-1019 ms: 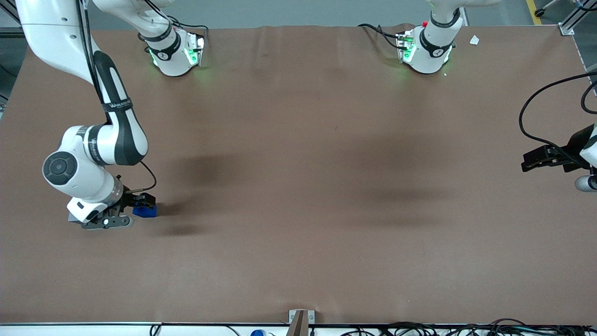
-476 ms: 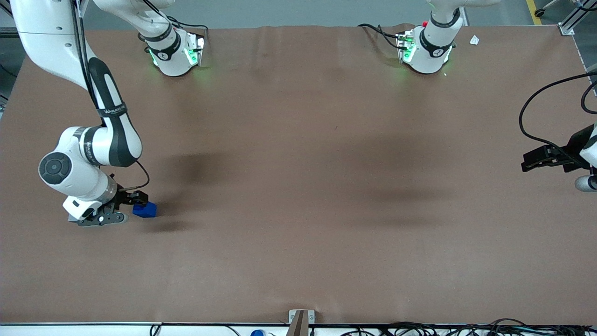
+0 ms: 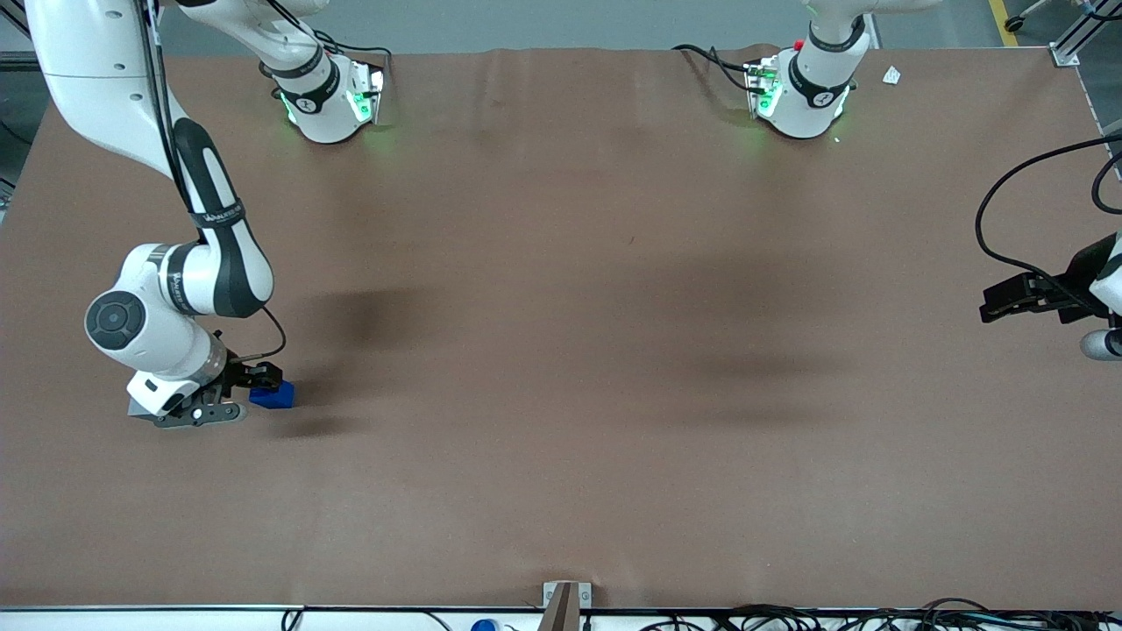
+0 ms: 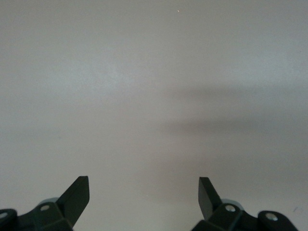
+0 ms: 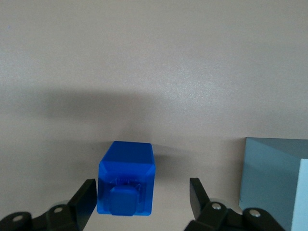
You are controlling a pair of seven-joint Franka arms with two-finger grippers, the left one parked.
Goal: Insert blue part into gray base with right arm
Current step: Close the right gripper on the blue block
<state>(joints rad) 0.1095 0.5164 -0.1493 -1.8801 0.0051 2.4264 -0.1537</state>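
Observation:
The blue part (image 3: 273, 397) rests on the brown table, toward the working arm's end. In the right wrist view the blue part (image 5: 126, 179) sits between my open fingers, close against one finger (image 5: 85, 196) and with a wide gap to the other. The right arm's gripper (image 3: 263, 386) is low at the table and level with the cube; it (image 5: 142, 187) holds nothing. The gray base (image 5: 270, 177) stands just beside the gripper. In the front view only a sliver of the gray base (image 3: 134, 408) shows under the wrist.
The brown table mat (image 3: 596, 368) stretches wide toward the parked arm's end. Both arm pedestals (image 3: 329, 96) stand at the table edge farthest from the front camera. Cables (image 3: 789, 618) and a small bracket (image 3: 565, 600) lie along the nearest edge.
The right arm's wrist drew slightly away from the cube, then came partly back toward it. The blue part has stayed in place on the table.

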